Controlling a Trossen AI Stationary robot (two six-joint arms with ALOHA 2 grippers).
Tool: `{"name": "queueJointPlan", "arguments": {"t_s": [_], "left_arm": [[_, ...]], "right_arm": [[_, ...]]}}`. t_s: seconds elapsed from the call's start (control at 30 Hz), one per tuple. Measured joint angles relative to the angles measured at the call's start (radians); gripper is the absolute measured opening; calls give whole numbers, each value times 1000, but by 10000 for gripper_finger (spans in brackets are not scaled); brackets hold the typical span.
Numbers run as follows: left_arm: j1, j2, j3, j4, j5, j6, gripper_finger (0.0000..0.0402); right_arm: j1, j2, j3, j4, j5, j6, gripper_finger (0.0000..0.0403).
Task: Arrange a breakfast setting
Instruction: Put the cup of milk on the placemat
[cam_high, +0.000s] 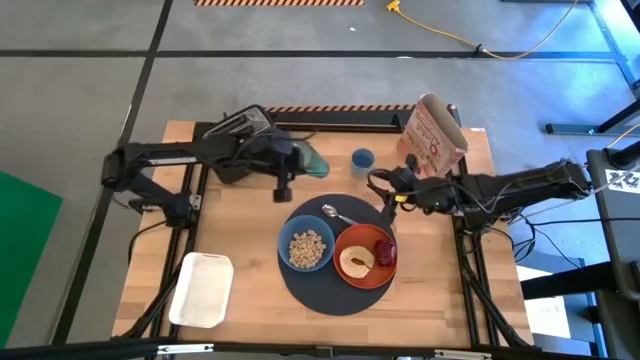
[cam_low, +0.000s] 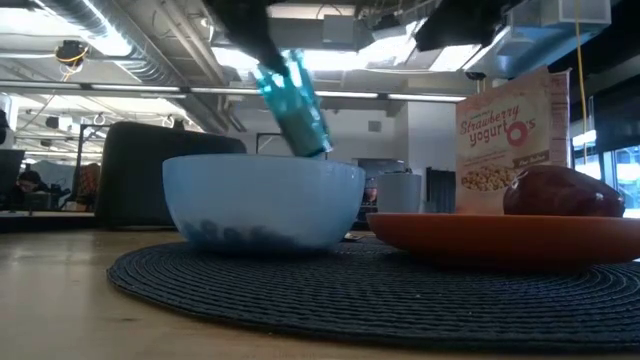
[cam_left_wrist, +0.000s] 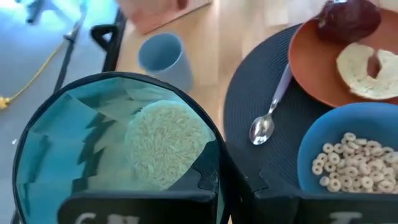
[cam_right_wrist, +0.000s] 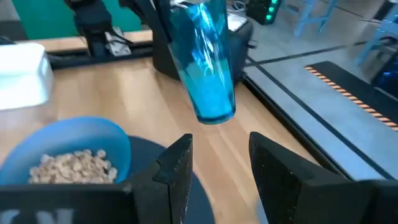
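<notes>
Above the table – left gripper (cam_high: 283, 170) grasping one teal glass (cam_high: 312, 160), tilted.
One bowl (cam_high: 306, 248), one plate (cam_high: 365, 257) on mat (cam_high: 325, 298); right gripper (cam_right_wrist: 219, 163) released.

The teal glass (cam_high: 313, 160) is translucent and faceted. The mat (cam_high: 300, 285) is woven dark blue-grey; bowl (cam_high: 290, 262) pale blue, plate (cam_high: 378, 272) orange, fruit (cam_high: 385, 250) dark red, cereal bag (cam_high: 435, 135) red and white, bench (cam_high: 250, 235) light wood.

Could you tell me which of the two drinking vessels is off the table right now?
The teal glass, tilted in the left claw. The small blue cup stands on the table beside the cereal bag.
</notes>
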Motion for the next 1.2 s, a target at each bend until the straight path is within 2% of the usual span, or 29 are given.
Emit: {"name": "queueJointPlan", "arguments": {"t_s": [0.1,0.27,0.4,0.57,0.8,1.2], "left_arm": [[-24,132,152,-90,-4,33,4],[-60,360,387,-222,-2,84,3],[-87,500,532,-319,17,143,3],[-113,616,670,-392,49,209,3],[-123,694,749,-393,94,287,6],[-119,739,757,-401,122,282,8]], "right_arm": [[35,-16,0,-20,67,12,146],[82,-30,0,-96,118,33,146],[109,-57,0,-175,182,79,146],[128,-94,0,-239,266,138,146],[133,-101,0,-268,283,160,146],[133,-101,0,-275,283,160,146]]}}
